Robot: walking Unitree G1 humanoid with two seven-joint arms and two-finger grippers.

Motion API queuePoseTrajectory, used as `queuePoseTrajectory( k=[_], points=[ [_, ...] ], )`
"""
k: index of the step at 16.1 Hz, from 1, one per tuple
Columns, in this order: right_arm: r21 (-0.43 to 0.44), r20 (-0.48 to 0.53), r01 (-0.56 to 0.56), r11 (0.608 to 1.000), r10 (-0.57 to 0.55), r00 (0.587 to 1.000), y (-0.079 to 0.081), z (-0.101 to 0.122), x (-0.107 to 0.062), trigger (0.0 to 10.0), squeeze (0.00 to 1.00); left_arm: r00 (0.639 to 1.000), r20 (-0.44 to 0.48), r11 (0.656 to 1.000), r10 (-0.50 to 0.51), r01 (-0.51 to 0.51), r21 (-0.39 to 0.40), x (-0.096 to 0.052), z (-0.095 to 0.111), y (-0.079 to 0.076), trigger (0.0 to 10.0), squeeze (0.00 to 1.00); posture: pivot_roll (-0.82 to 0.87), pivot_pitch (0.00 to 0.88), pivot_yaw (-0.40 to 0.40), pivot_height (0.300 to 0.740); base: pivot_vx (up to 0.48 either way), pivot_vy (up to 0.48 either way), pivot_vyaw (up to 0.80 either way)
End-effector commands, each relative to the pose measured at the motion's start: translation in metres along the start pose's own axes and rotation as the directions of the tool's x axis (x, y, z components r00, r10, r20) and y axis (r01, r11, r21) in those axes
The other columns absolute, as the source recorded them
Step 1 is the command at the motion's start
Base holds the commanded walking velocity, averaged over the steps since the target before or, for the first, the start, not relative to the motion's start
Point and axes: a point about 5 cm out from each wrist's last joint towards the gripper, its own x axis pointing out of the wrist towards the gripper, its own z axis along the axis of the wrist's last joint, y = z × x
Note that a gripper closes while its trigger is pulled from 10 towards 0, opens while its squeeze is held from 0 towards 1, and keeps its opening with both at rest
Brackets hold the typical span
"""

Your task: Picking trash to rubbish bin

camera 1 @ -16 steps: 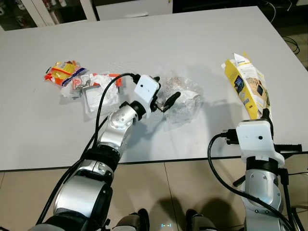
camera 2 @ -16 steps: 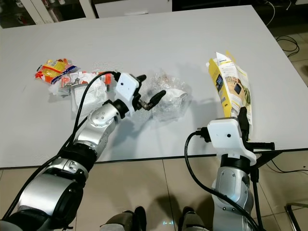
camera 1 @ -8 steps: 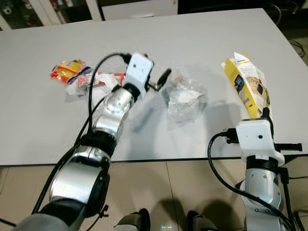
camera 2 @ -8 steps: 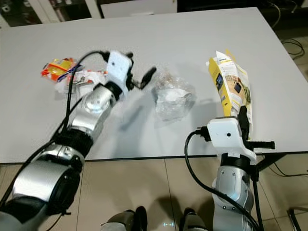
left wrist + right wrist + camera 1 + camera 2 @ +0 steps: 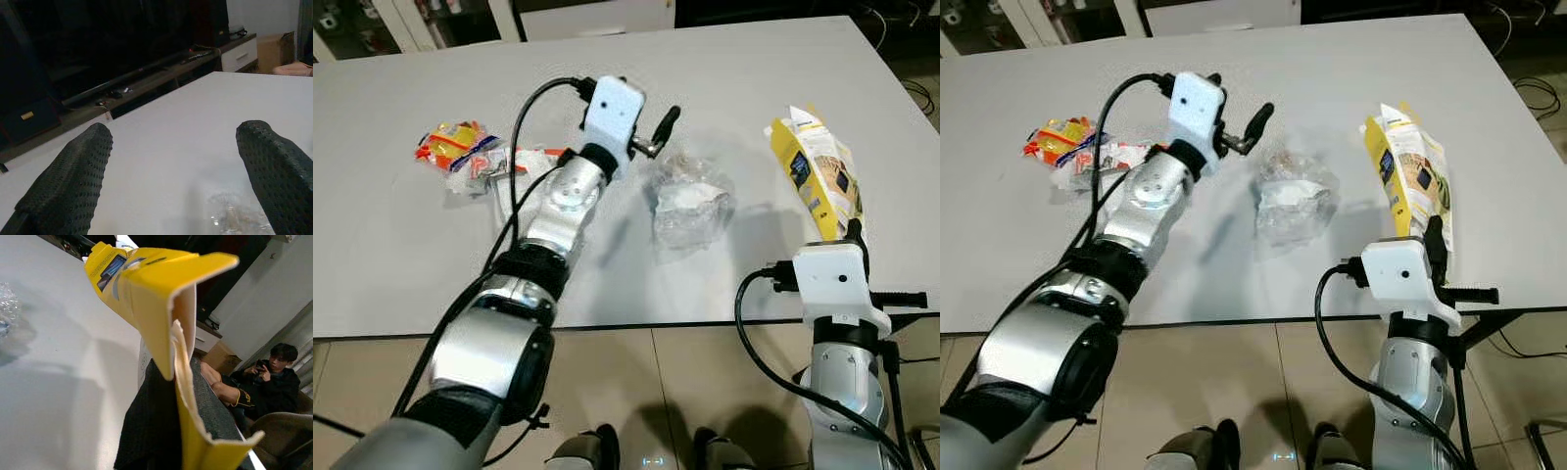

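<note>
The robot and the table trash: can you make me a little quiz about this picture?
1. True or false: the right pincer holds the yellow box.
2. What lies beside the open left pincer? A) crumpled clear plastic B) a banana
3. What colour is the table?

Key: 1 true; 2 A, the crumpled clear plastic; 3 white.

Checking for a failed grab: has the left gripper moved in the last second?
Yes. The left gripper rose off the clear plastic wrapper and now hangs open beyond its far edge.
</note>
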Motion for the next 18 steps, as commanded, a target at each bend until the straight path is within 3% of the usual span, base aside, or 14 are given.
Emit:
queuePoseTrajectory(
  k=[1, 5, 10, 14, 18],
  points=[
    [-0.001, 0.006, 0.013, 1.000, -0.013, 1.000, -0.001, 0.002, -0.003, 10.0, 0.00, 1.000, -0.006, 1.000, 0.004, -0.004, 0.015, 0.003, 0.001, -0.003, 10.0, 0.00, -0.01, 0.215, 0.133, 0.740, 0.000, 0.000, 0.00],
    [-0.006, -0.012, 0.030, 1.000, -0.030, 0.999, -0.004, 0.001, -0.009, 10.0, 0.00, 0.999, -0.032, 1.000, 0.007, -0.006, 0.027, 0.007, -0.002, -0.015, 10.0, 0.00, -0.03, 0.230, 0.143, 0.740, 0.000, 0.000, 0.00],
    [-0.010, -0.017, 0.037, 0.999, -0.038, 0.999, -0.005, 0.001, -0.012, 10.0, 0.00, 0.996, -0.082, 0.999, 0.026, -0.024, 0.029, 0.008, -0.006, -0.015, 10.0, 0.00, -0.04, 0.240, 0.149, 0.740, 0.000, 0.000, 0.00],
    [-0.010, -0.021, 0.034, 0.999, -0.034, 0.999, -0.004, 0.001, -0.012, 10.0, 0.00, 0.983, -0.184, 1.000, -0.006, 0.009, 0.016, 0.001, -0.026, -0.028, 10.0, 0.00, -0.05, 0.243, 0.147, 0.740, 0.000, 0.000, 0.00],
    [-0.014, -0.033, 0.027, 1.000, -0.028, 0.999, -0.004, -0.001, -0.013, 10.0, 0.00, 0.953, -0.277, 0.993, -0.119, 0.122, -0.005, -0.008, -0.045, -0.054, 10.0, 0.00, -0.06, 0.249, 0.141, 0.740, 0.000, 0.000, 0.00]
  ],
)
